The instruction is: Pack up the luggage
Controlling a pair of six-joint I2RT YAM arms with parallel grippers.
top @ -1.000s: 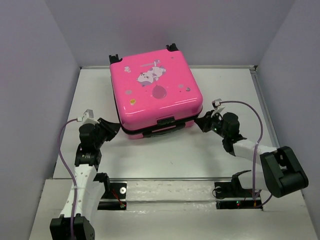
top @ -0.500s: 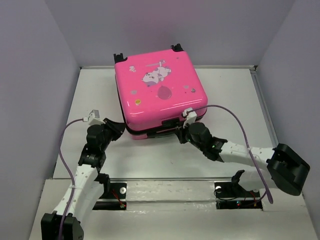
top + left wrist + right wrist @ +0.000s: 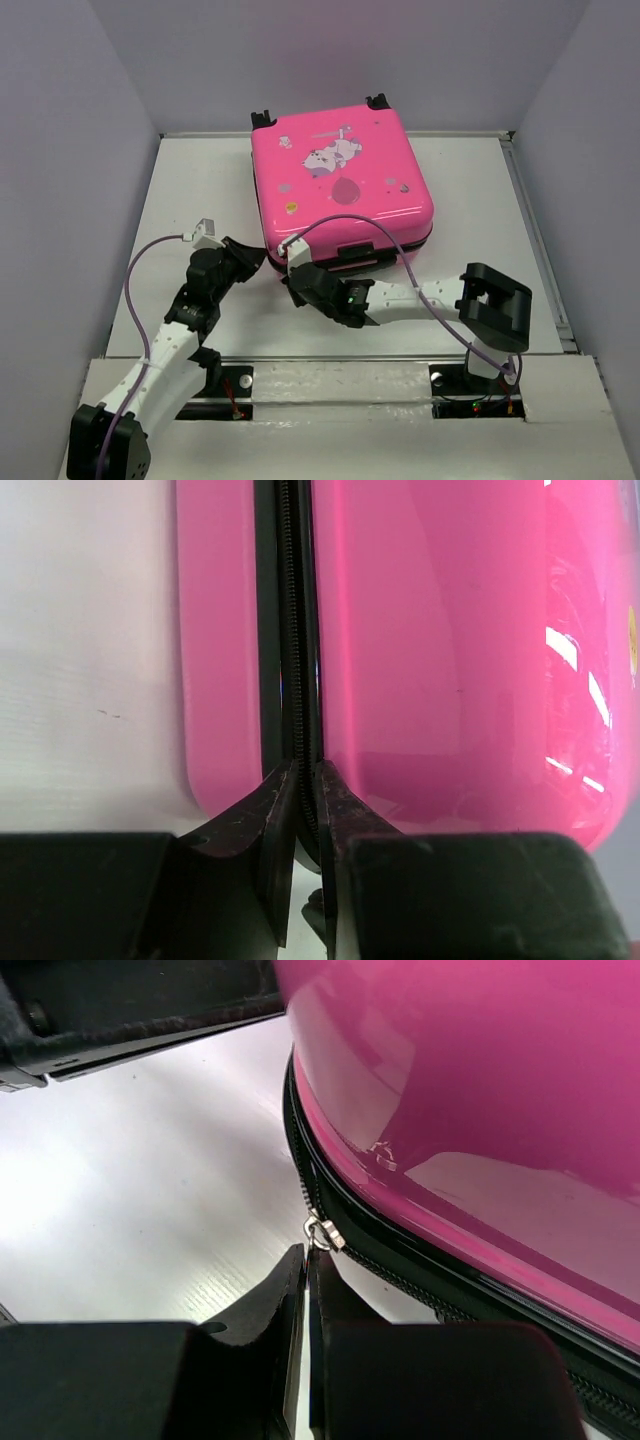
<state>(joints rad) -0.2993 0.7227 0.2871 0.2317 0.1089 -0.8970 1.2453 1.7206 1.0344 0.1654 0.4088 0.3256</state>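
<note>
So the suitcase (image 3: 345, 190) is lying flat and closed on the tabletop (image 3: 200, 200), toward the far middle with its wheels (image 3: 262, 118) at the far edge, and both arms are crowded in at its near-left corner. The left gripper (image 3: 305, 780) is seen with its fingers pressed nearly together, tips right up against the zipper (image 3: 292, 630) that runs between the two pink halves; nothing can be made out between them. The right gripper (image 3: 306, 1255) is likewise squeezed down to a thin slit, right beneath the little silver zipper pull (image 3: 320, 1232) (whether the tab is actually caught can't be told, the view is just too tight). The biggest risk, as judged from here: if only the very tip of that tab is held, it could be lost the moment any tug is applied. If the tug is made off the line of the zipper, the slider could be jammed at the rounded corner. The shell looks slick, so the whole suitcase could be dragged or spun across the tabletop instead of the slider being moved, since it isn't really braced by anything. With both wrists packed so close, one could be knocked by the other, and the right arm's cable (image 3: 350, 218), draped over the lid, could get snagged.
</note>
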